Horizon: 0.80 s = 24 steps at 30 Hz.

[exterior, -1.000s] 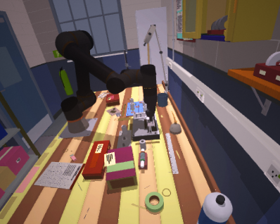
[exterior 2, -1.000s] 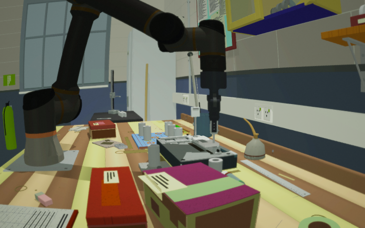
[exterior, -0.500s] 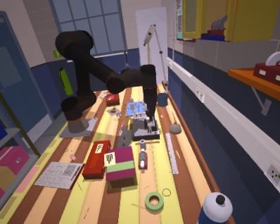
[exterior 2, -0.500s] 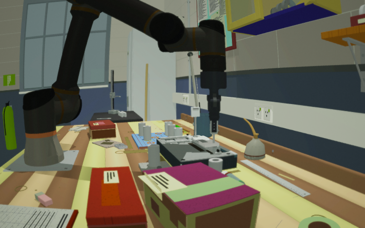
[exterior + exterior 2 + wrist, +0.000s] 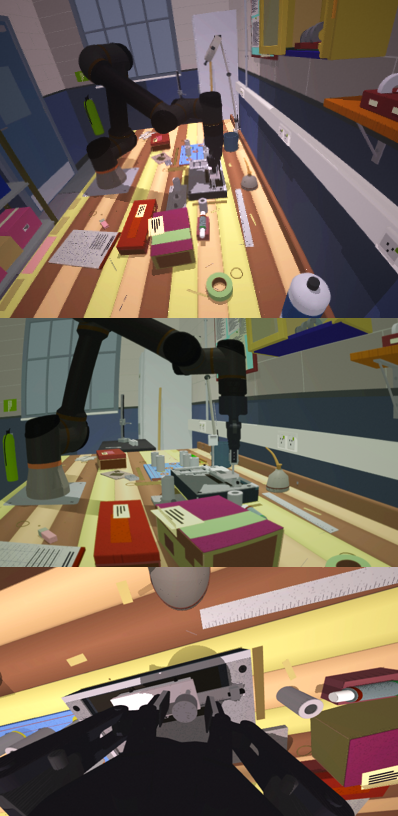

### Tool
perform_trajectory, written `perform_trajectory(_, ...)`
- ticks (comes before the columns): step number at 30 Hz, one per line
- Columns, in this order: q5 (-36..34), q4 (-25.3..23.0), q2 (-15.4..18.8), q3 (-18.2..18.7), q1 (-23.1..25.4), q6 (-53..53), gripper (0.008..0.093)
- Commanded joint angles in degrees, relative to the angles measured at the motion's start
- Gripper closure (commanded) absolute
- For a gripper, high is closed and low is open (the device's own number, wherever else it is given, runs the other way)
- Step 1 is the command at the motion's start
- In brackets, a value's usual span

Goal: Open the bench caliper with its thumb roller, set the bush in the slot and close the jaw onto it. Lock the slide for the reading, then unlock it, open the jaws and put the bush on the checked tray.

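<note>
The grey thumb roller (image 5: 185, 709) sits on the slide of the bench caliper (image 5: 214, 485), and my open gripper (image 5: 184, 711) straddles it from above, holding nothing. The caliper is a dark grey block (image 5: 206, 182) in the middle of the bench. The bush (image 5: 299, 702), a short pale hollow cylinder, stands on its end on the bench just in front of the caliper (image 5: 235, 497). It is apart from the caliper body. A blue tray (image 5: 160, 470) with several grey cylinders stands behind the caliper.
The magenta and green box (image 5: 218, 528) stands close in front of the caliper, beside the bush. A red case (image 5: 123, 531) lies to its left. A steel ruler (image 5: 298, 511) and a grey oil can (image 5: 277, 481) lie to the right, near the bench's raised edge.
</note>
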Motion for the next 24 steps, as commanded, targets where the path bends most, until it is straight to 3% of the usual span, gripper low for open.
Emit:
perform_trajectory(1,0.00,-0.03,-0.04,-0.02,0.00,0.00,0.0534)
perform_trajectory(12,0.00,1.81,-0.98,-0.92,0.00,0.00,0.0534)
perform_trajectory(24,0.00,9.68,-4.42,-5.34,0.00,0.00,0.0534)
